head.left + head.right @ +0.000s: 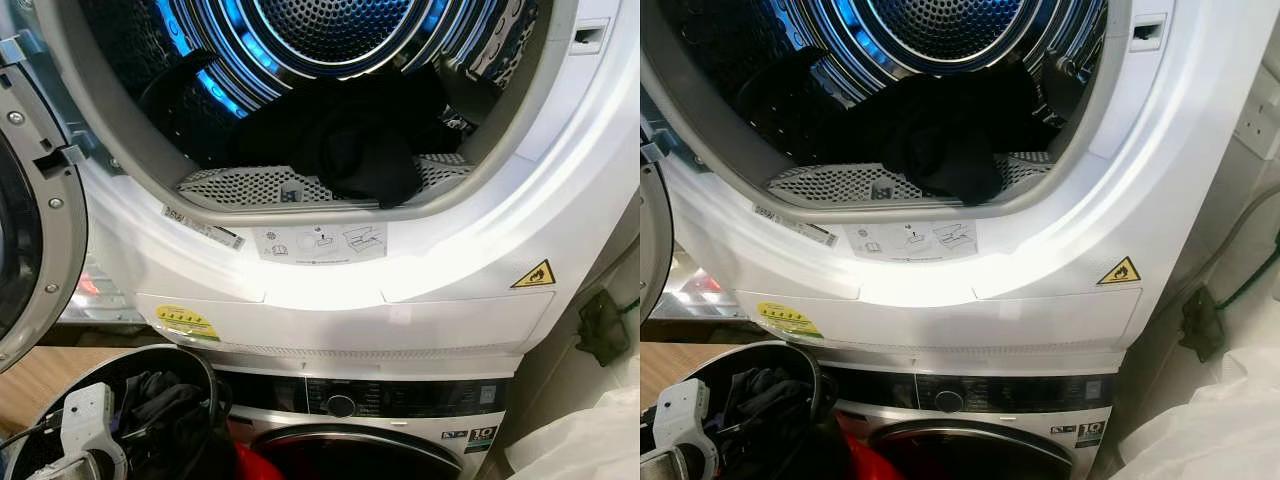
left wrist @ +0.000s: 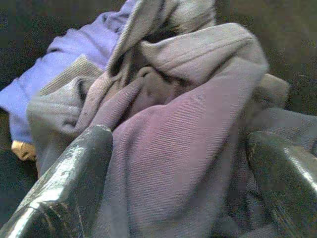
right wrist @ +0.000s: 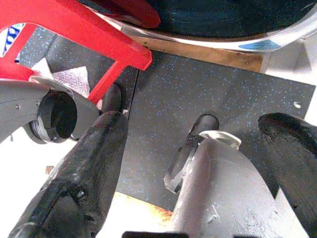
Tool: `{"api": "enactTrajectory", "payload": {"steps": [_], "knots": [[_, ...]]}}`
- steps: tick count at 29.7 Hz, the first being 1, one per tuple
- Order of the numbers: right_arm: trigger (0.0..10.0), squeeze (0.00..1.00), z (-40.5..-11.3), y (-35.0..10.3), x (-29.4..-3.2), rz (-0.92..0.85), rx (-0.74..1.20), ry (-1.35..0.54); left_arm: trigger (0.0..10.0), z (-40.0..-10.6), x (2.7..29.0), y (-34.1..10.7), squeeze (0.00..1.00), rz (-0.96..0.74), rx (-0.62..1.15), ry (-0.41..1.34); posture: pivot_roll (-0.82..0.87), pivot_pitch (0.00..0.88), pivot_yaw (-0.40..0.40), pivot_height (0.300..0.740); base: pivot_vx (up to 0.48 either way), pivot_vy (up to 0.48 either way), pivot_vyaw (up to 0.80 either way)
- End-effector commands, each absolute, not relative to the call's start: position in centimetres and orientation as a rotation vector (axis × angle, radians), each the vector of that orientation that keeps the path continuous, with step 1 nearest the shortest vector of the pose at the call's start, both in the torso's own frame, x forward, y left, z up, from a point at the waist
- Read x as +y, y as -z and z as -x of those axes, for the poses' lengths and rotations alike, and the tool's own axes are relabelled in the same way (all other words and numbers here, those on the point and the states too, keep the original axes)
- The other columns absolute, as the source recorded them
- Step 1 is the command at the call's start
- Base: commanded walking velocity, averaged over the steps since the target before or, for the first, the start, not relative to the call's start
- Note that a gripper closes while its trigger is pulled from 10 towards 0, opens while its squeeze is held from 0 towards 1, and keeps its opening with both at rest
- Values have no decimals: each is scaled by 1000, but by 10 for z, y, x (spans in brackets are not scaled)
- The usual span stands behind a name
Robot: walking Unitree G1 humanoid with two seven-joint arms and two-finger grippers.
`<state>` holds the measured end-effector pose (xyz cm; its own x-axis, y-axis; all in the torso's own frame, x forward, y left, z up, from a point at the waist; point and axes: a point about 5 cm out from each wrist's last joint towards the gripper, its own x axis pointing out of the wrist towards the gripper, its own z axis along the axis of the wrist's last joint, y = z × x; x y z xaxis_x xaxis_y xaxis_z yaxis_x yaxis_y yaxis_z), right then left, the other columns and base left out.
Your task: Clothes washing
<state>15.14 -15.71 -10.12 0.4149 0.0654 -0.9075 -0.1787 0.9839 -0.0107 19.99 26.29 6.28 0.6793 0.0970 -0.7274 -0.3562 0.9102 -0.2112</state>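
A stacked laundry pair stands before the robot: the dryer (image 1: 330,290) on top with its door (image 1: 35,250) swung wide at nine o'clock, the washing machine (image 1: 360,420) beneath. Dark clothes (image 1: 350,140) lie heaped at the front of the blue-lit drum (image 1: 330,30), one fold spilling over the perforated lint filter (image 1: 250,185) at the lip.

At seven o'clock in the head views, the left arm reaches into a round black laundry basket (image 1: 190,362) holding more dark garments. The left claw (image 2: 173,163) has its two black fingers (image 2: 74,168) spread, with a bundle of grey-mauve fabric (image 2: 188,124) bunched between them and a lilac piece (image 2: 74,59) beyond (whether the fingers are pressing in on the cloth cannot be told).

The right claw (image 3: 198,163) hangs idle with its fingers parted and empty over dark speckled flooring (image 3: 198,89), beside a red frame (image 3: 74,25).

The move ahead likely turns on one relation: the open drum lies toward twelve o'clock, well above the basket, so the left arm, already in the clothes, is the nearer one to lift a load upward.
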Motion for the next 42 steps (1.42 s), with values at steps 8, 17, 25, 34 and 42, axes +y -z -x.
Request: {"api": "enactTrajectory", "payload": {"steps": [8, 17, 25, 34, 42], "knots": [[10000, 0, -157, 99, -152, 86, 1121, -161, 10000, -207, 264, -39, 0, 406, 875, -288, 55, 0, 153, 740, 0, 0, 0], [10000, 0, -158, 99, -153, 123, 1124, -194, 10000, -213, 258, -23, 0, 429, 916, -267, 57, 0, 143, 740, 0, 0, 0], [10000, 0, -159, 98, -152, 216, 1127, -285, 10000, -203, 249, -3, 0, 425, 1012, -213, 62, 0, 131, 740, 0, 0, 0], [10000, 0, -169, 94, -149, 257, 1106, -337, 0, -198, 248, 2, 0, 395, 1026, -181, 68, 0, 122, 740, 0, 0, 0], [10000, 0, -169, 94, -147, 290, 1106, -377, 0, -198, 247, 3, 0, 372, 1005, -147, 67, 0, 119, 740, 0, 0, 0]]}}
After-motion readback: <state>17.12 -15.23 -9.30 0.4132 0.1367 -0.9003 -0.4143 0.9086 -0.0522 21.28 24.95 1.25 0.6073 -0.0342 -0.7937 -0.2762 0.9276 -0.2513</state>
